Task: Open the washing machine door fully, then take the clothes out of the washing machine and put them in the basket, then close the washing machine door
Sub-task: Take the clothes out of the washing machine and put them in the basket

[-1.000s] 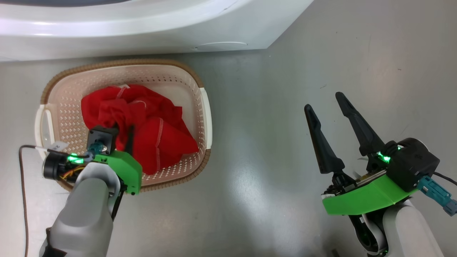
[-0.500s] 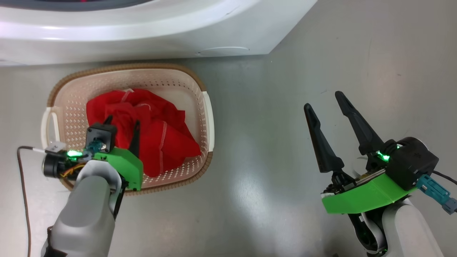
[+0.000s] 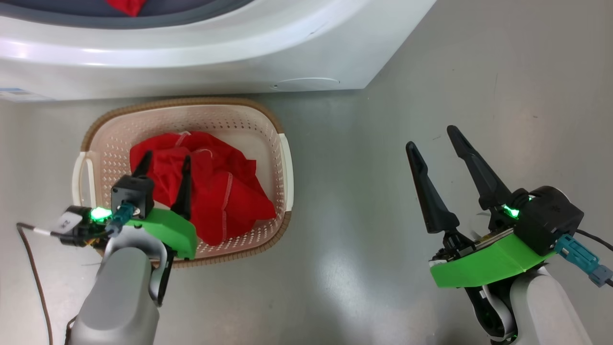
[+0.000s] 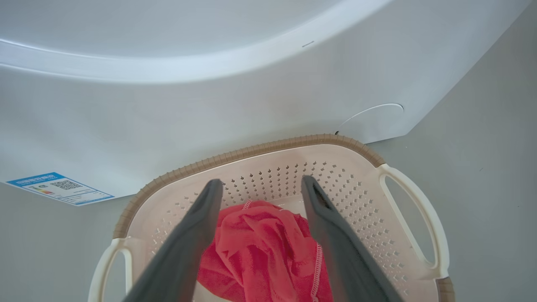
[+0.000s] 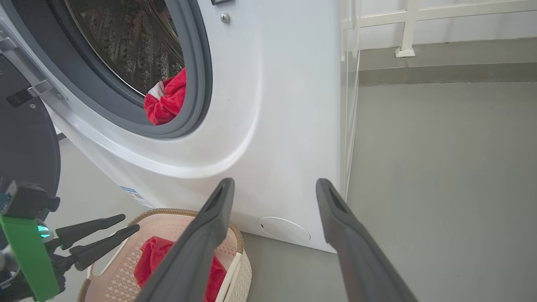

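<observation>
The washing machine (image 3: 191, 57) stands ahead of both pairs of jaws, its white front curving above the left fingertips. The head camera has tilted since a second ago, bringing more of its grey ring into the picture. The washing machine door (image 5: 25, 142) hangs swung open, off to the far side of the left jaws as the right wrist sees it. On the grey floor (image 3: 383, 191), the basket (image 3: 225, 122) sits directly under the left jaws, close against the machine's base and well apart from the right jaws.

The red clothes (image 3: 225, 191) lie heaped in the basket, below and between the left fingers. One more red garment (image 5: 168, 100) rests on the drum's lip, above and beyond both grippers.

The left gripper (image 3: 166, 157) was partly open over the cloth a second ago. It has since opened wider: its fingers now stand spread above the pile, grasping nothing. The right gripper (image 3: 432, 138) stays spread and empty over bare floor, as before.

A blue label (image 4: 58, 188) is low on the machine, outside the left jaws. A round flap (image 5: 284, 230) sits just beyond the right fingertips.
</observation>
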`<state>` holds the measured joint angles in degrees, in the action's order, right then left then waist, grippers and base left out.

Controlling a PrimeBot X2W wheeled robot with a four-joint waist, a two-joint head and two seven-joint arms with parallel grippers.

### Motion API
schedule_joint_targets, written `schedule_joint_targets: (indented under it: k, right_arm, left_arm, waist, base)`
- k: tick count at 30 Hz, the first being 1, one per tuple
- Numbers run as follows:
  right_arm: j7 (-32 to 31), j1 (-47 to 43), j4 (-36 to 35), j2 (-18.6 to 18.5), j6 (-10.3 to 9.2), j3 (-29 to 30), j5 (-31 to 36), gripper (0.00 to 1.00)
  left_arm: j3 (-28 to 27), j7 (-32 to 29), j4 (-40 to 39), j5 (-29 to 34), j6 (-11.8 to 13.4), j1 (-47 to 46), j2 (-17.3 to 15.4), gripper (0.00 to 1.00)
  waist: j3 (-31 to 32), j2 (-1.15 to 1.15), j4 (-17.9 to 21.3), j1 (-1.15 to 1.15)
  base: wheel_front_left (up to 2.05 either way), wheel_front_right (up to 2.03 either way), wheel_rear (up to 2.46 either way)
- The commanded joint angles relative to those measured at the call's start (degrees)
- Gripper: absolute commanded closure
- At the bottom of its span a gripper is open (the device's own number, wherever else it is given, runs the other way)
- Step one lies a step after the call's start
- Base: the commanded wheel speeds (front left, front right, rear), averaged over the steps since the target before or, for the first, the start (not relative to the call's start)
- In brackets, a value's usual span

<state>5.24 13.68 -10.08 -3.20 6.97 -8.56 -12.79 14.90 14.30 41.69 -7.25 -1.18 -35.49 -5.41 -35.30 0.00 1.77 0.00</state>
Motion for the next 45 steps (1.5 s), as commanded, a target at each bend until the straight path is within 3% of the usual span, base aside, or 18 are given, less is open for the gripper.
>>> schedule_joint_targets:
  k: [1,22,32,45]
  right_arm:
    - [0.59,-0.7,-1.12,0.33,0.52,-1.56,-0.45,0.0]
    - [2.0,-2.57,1.6,0.33,0.52,-0.88,-1.61,0.0]
    - [1.83,-5.17,1.8,0.33,0.52,0.18,-1.62,0.0]
    - [0.93,-10.48,0.85,0.33,0.52,3.2,-2.49,0.0]
  left_arm:
    - [-1.84,0.7,-2.0,-0.02,0.64,1.93,-1.74,0.0]
    - [-6.57,0.7,-26.81,0.7,1.46,16.3,-0.34,0.0]
    - [-7.38,0.7,-33.57,-0.16,1.52,23.53,0.26,0.0]
    - [-6.88,0.36,-41.24,-0.63,3.6,32.51,0.68,0.0]
  waist:
    - [0.27,0.0,-0.03,0.0]
    - [10.83,0.0,-0.29,0.0]
    - [16.65,0.0,-0.39,0.0]
    - [24.43,0.0,-0.35,0.0]
  base:
    - [0.0,0.0,0.0]
    - [0.0,0.0,0.0]
    - [0.0,0.0,0.0]
    - [0.0,0.0,0.0]
